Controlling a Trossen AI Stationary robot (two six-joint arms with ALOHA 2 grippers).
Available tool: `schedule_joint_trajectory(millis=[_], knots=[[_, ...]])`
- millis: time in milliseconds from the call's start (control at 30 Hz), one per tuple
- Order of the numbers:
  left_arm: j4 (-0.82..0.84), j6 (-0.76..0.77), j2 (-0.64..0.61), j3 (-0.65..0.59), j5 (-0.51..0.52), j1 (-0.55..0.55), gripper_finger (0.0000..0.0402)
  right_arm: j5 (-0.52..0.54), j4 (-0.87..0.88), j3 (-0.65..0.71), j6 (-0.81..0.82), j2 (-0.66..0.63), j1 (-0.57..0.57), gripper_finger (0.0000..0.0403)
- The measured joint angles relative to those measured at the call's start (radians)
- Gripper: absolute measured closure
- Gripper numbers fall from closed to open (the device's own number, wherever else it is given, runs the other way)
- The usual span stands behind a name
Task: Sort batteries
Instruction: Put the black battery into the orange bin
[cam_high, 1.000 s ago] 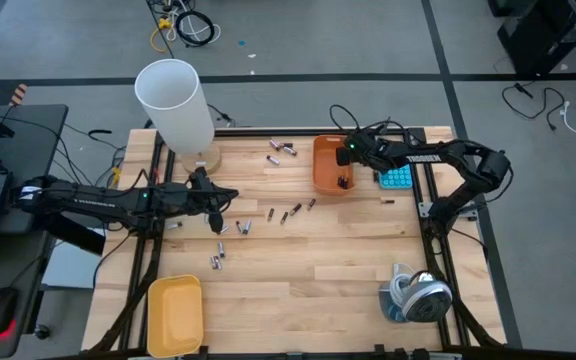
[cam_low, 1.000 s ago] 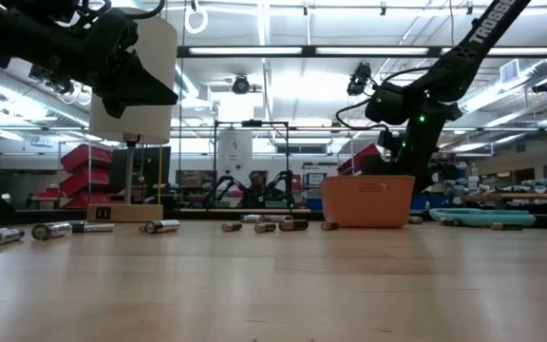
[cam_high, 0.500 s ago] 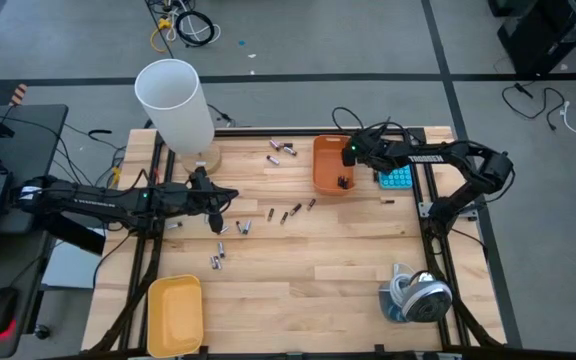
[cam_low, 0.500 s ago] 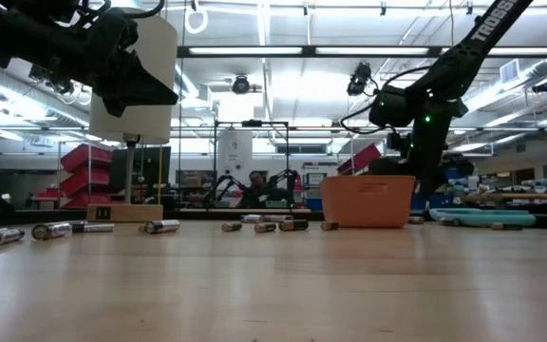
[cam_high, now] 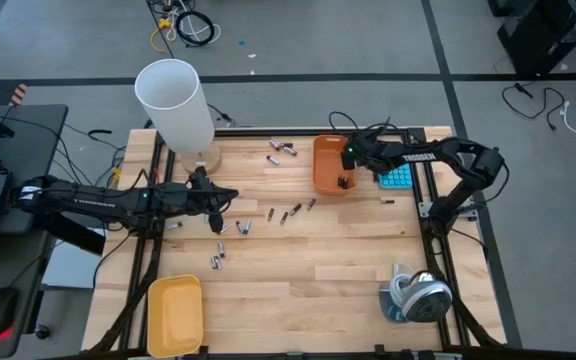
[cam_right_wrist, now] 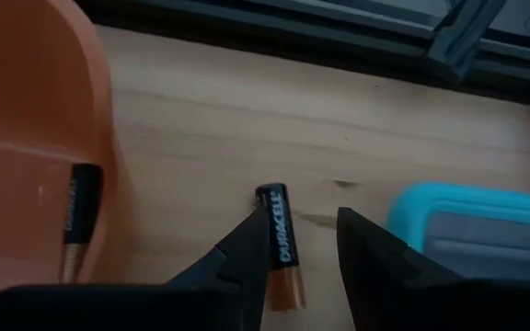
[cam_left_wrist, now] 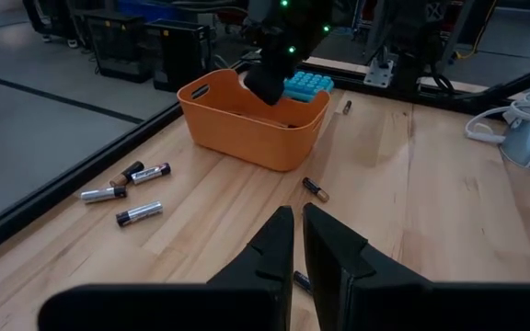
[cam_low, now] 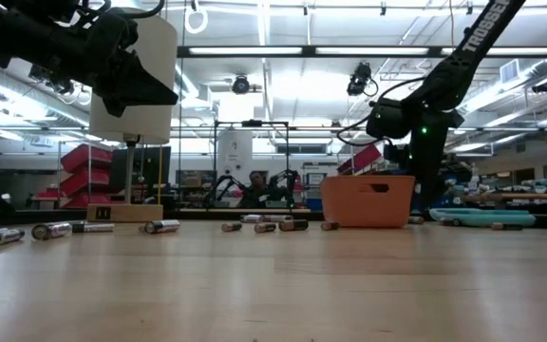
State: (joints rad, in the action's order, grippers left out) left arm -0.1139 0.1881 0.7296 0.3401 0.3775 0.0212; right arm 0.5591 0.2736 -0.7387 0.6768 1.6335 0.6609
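Several small batteries lie scattered on the wooden table, in a far group (cam_high: 280, 150), a middle group (cam_high: 290, 212) and a near group (cam_high: 218, 258). My right gripper (cam_right_wrist: 297, 219) hangs over the right side of the orange bin (cam_high: 328, 165) and is part open above a black-and-copper battery (cam_right_wrist: 279, 244). It also shows in the left wrist view, dipping toward the orange bin (cam_left_wrist: 267, 87). Another battery (cam_right_wrist: 81, 221) lies inside the bin. My left gripper (cam_left_wrist: 294, 230) hovers shut over the table's left middle (cam_high: 218, 215) with nothing between its fingers. My right gripper has the battery below its two fingers, with nothing between them. The copper end (cam_right_wrist: 283, 292) is nearer the fingers and the black end (cam_right_wrist: 272, 198) farther away. The battery touches neither finger. It lies on the table.
A tall white cylinder (cam_high: 175, 105) stands at the far left. A yellow bin (cam_high: 175, 315) sits at the near left corner and a blue calculator (cam_high: 396, 180) right of the orange bin. A grey-blue coiled object (cam_high: 416, 295) lies near right.
My right gripper has sunk a little toward the orange bin and tipped further downward, still part open.
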Motion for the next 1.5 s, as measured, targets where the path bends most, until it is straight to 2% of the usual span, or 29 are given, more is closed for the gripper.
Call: schedule_joint_trajectory(millis=[1500], knots=[[0.001, 0.007, 0.000, 0.000, 0.000, 0.000, 0.0371, -0.063, 0.012, 0.000, 0.001, 0.001, 0.002, 0.0288]])
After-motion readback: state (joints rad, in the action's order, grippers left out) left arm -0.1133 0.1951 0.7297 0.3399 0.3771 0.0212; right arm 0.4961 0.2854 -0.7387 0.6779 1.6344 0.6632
